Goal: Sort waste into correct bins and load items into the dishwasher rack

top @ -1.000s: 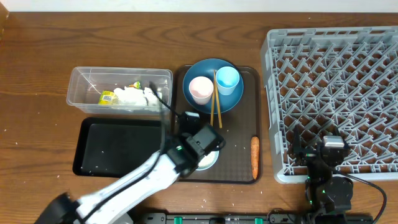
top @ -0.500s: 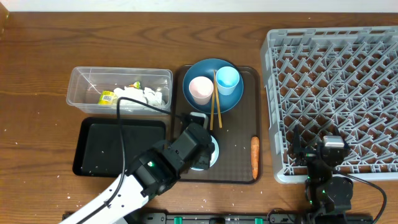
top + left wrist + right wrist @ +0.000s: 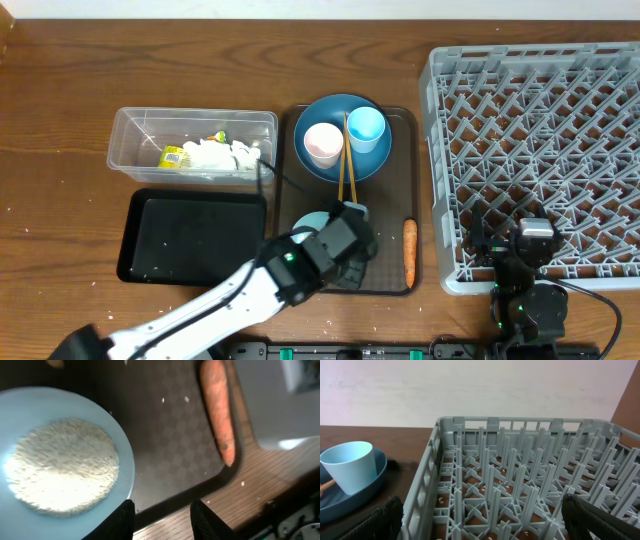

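Note:
My left gripper (image 3: 352, 248) hovers open over the near part of the brown serving tray (image 3: 385, 210), nothing between its fingers (image 3: 125, 520). Just left of it is the light blue bowl (image 3: 65, 520) holding a mound of rice (image 3: 60, 465). The carrot (image 3: 218, 407) lies by the tray's right rim, ahead and to the right. On the dark blue plate (image 3: 330, 170) stand the pink-lined cup (image 3: 322, 143) and the light blue cup (image 3: 366, 128), with chopsticks (image 3: 346, 165) across it. My right gripper (image 3: 490, 520) stands wide open at the grey rack's (image 3: 540, 150) near-left edge.
The clear tub (image 3: 135, 135) at the left holds the yellow-green wrapper (image 3: 173, 156) and the white tissue (image 3: 220, 155). In front of it lies the black tray (image 3: 190, 235). Stray rice grains (image 3: 186, 399) dot the brown tray.
My left arm has swung right from above the bowl toward the carrot, and its jaws have narrowed slightly. The right arm has not moved.

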### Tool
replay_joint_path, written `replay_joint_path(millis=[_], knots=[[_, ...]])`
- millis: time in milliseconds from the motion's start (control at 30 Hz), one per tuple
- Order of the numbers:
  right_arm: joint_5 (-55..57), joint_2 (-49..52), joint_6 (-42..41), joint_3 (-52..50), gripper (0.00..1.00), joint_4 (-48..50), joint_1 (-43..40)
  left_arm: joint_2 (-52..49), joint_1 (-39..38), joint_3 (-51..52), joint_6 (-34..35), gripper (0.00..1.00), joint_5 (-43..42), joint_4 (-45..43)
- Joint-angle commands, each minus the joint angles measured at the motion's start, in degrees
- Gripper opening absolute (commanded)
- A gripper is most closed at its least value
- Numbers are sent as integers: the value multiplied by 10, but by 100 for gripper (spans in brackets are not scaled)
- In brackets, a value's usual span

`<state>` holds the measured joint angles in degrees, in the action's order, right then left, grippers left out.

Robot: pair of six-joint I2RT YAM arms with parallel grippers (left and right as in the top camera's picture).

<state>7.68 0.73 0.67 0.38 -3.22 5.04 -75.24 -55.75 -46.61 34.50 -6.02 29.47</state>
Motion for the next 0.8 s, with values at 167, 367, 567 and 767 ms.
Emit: replay_joint_path(millis=[167,367,567,767], knots=[[4,0,3,-1,99,-2,-2,-62,-6,-10,3,38,31,-12],[4,0,3,-1,99,-2,-2,-88,-6,-10,2,38,61,-33],[4,0,3,-1,99,-2,-2,-113,-6,-8,-15,38,72,-52],[4,0,3,-1,99,-2,-2,-116,-6,-8,-15,38,72,-54]])
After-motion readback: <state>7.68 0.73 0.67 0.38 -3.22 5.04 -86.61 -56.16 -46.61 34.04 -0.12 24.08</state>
